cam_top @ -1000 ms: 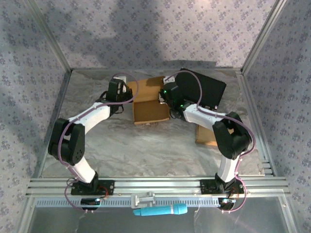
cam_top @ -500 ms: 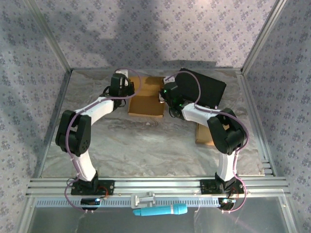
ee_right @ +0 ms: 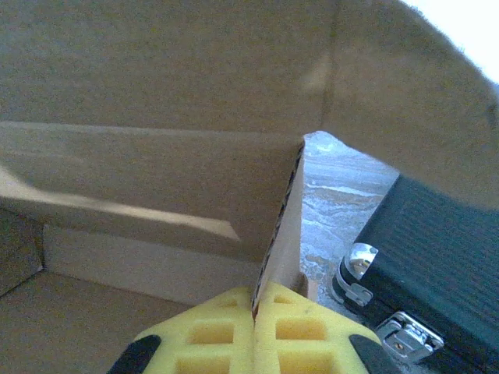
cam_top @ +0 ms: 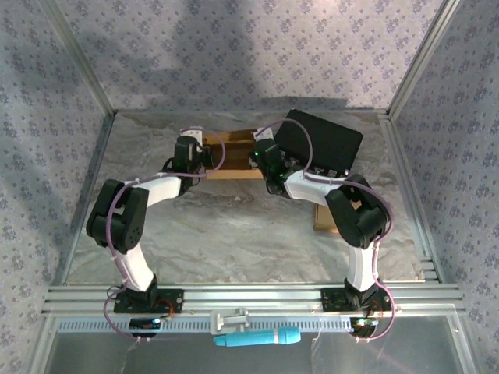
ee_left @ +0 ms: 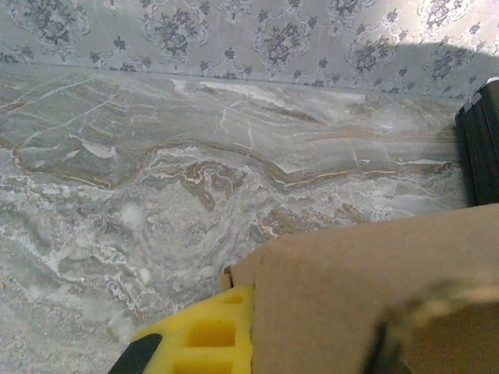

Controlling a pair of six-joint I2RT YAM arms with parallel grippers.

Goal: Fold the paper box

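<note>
The brown cardboard paper box (cam_top: 231, 157) is held up between both arms near the back of the table and looks narrow from above. My left gripper (cam_top: 204, 156) is on its left side. In the left wrist view one yellow finger (ee_left: 204, 335) presses against a cardboard wall (ee_left: 366, 296), which hides the other finger, so the gripper (ee_left: 261, 312) is shut on the box. My right gripper (cam_top: 258, 159) is on the box's right side. In the right wrist view its jaws (ee_right: 255, 298) pinch the edge of an upright wall, with the box's inside (ee_right: 140, 156) ahead.
A black hard case (cam_top: 323, 144) with metal latches (ee_right: 401, 335) lies just right of the box at the back; its edge (ee_left: 483, 148) also shows in the left wrist view. A flat cardboard piece (cam_top: 327, 218) lies under the right arm. A teal tool (cam_top: 257, 338) rests on the front rail.
Both grippers have moved down with the box. The box has tipped up, so less of its open inside faces the top camera.
</note>
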